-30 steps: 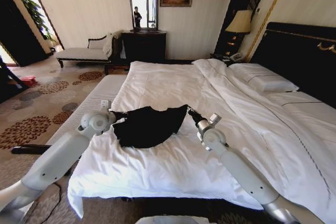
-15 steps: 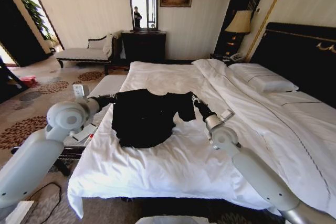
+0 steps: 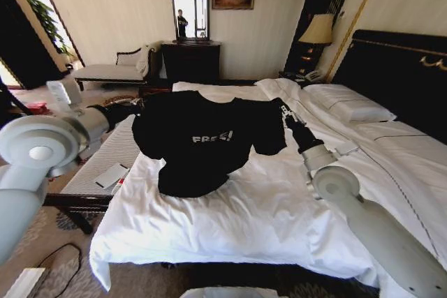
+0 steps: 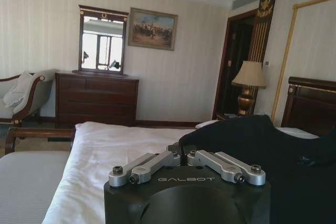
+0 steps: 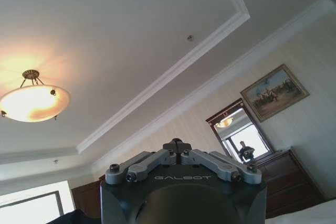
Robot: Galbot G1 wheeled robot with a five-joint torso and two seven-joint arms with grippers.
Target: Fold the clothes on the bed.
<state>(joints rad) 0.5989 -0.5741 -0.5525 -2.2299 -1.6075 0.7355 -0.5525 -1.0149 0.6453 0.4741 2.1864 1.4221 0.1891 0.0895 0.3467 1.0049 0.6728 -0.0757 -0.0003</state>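
I have the T-shirt (image 3: 199,137) lifted and spread above the bed (image 3: 251,207), lettering facing me, its hem resting on the sheet. My left gripper (image 3: 137,112) fingers pinch one sleeve; the right gripper (image 3: 285,112) is clamped on the other, its tips in plain view.

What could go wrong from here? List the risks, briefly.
1. The T-shirt hangs spread between the left gripper and right gripper, pinched only at its outer edges. One slip would likely collapse it.
2. Its lower hem lies bunched on the bed, so laying it down may trap a crooked fold.
3. Its left side hangs near the bed's edge by the bench and could land partly off the mattress.
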